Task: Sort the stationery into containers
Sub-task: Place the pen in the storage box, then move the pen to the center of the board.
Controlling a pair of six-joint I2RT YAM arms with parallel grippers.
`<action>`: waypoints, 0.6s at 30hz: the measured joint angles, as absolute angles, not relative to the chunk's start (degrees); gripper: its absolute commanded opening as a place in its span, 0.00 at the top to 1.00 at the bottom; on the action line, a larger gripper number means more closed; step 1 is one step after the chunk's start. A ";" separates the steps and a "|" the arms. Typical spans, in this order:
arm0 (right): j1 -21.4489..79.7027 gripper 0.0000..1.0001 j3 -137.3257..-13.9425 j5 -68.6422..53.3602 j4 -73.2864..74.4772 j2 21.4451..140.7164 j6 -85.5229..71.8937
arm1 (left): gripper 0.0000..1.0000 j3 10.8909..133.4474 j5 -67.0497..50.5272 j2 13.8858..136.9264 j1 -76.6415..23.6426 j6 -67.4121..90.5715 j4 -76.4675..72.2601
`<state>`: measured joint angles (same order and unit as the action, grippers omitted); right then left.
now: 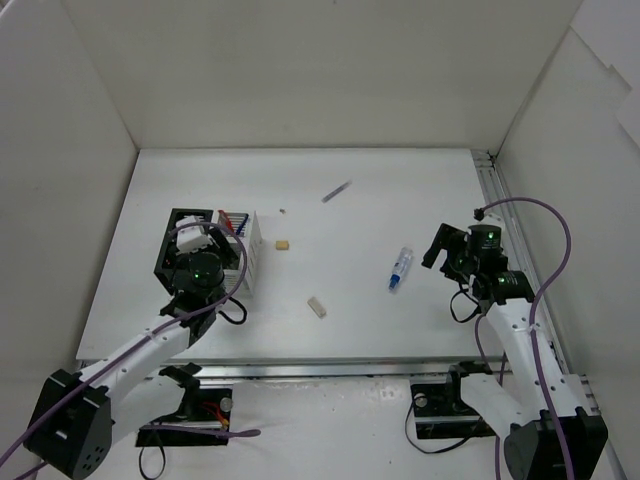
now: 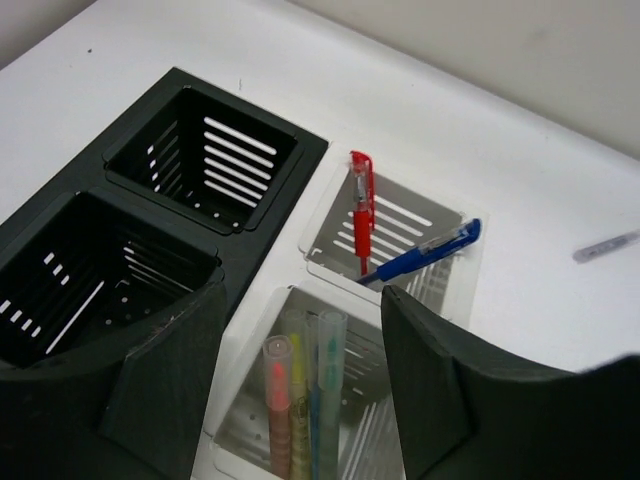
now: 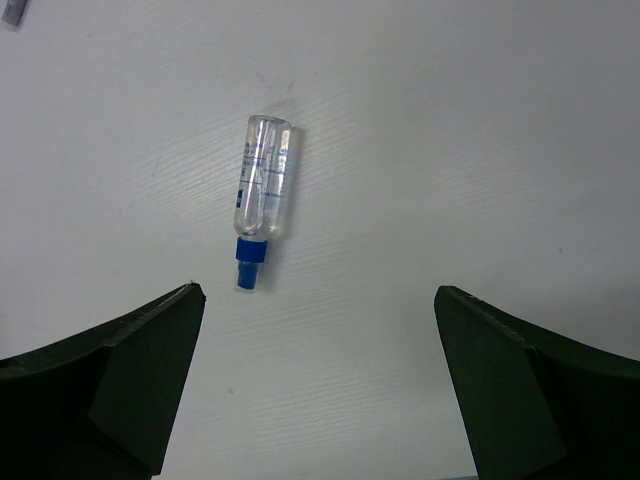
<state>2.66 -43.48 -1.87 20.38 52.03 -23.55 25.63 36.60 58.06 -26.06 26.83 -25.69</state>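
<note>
Right wrist: fingers (image 3: 110,390) spread wide above clear tube (image 3: 262,195).

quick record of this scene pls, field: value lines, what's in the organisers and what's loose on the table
left gripper: open, empty, above the organisers
right gripper: open, above the clear tube, not touching it
black organiser: both visible compartments look empty
white organiser, far compartment: red pen, blue pen
white organiser, near compartment: several markers, standing upright
loose on table: clear tube, grey pen, eraser by the white organiser, eraser nearer the arms, small beige bit
</note>
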 measured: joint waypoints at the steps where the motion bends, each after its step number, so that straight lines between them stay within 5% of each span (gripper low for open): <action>1: 2.66 0.02 -43.48 -1.87 20.36 52.03 -23.53 | 0.41 25.61 36.42 56.82 -26.33 26.98 -24.97; 4: 2.66 0.02 -43.48 -1.87 20.34 52.05 -23.53 | 0.37 25.71 35.90 54.02 -27.03 26.85 -23.33; 8: 2.66 0.02 -43.48 -1.89 20.29 52.05 -23.53 | 0.00 29.17 32.49 53.95 -27.55 24.03 -19.00; 18: 2.66 0.02 -44.12 -3.31 19.70 56.51 -24.21 | 0.00 67.35 1.74 82.83 -27.77 8.91 -6.83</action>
<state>2.66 -44.12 -3.31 19.70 56.51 -24.21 67.35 1.74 82.83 -27.77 8.91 -6.83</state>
